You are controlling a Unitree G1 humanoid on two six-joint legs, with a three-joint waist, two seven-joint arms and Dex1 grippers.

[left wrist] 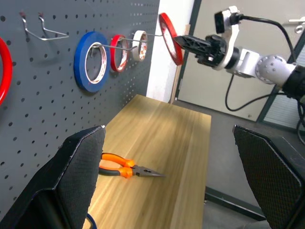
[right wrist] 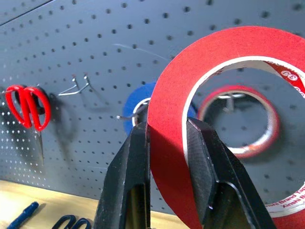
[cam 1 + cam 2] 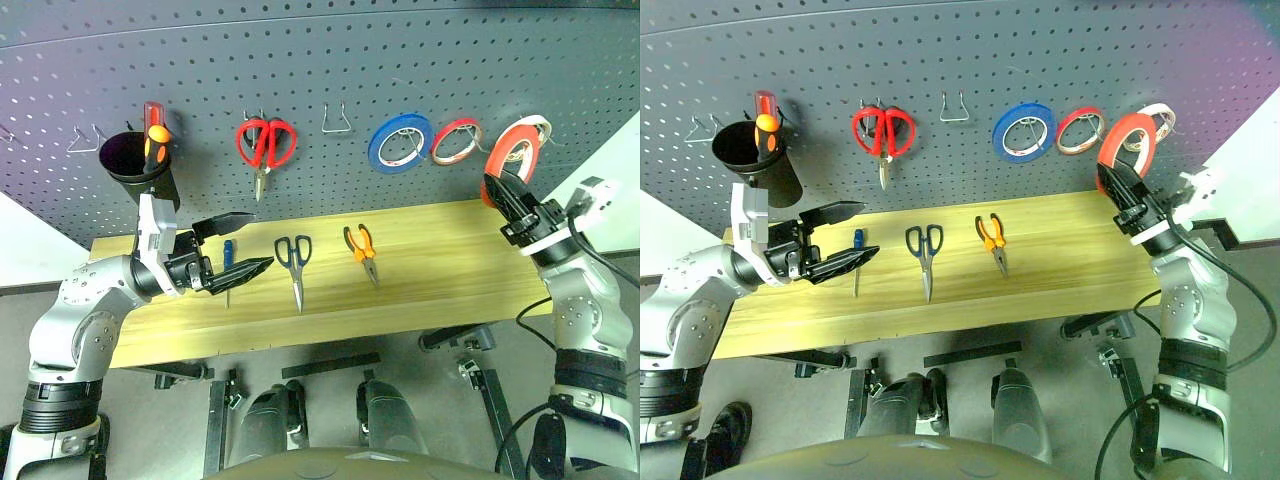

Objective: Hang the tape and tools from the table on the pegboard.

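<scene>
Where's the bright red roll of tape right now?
The red tape is pinched edge-on between the right gripper's fingers, raised at the right end of the pegboard, in front of the whitish roll and right of the smaller red roll.

Bright red tape [image 3: 516, 146] with whitish core, dark grey pegboard [image 3: 320, 60] dotted with holes, light yellowish plank table [image 3: 420, 270], orange-and-black pliers [image 3: 361, 249], blue roll [image 3: 399, 142] hung on pegboard

On the table [image 3: 430, 270], the screwdriver [image 3: 228, 262] lies left of the scissors [image 3: 294, 262], pliers [image 3: 361, 250] right. The pegboard [image 3: 330, 70] stands behind, 3 rolls [image 3: 400, 142] hanging right.
</scene>
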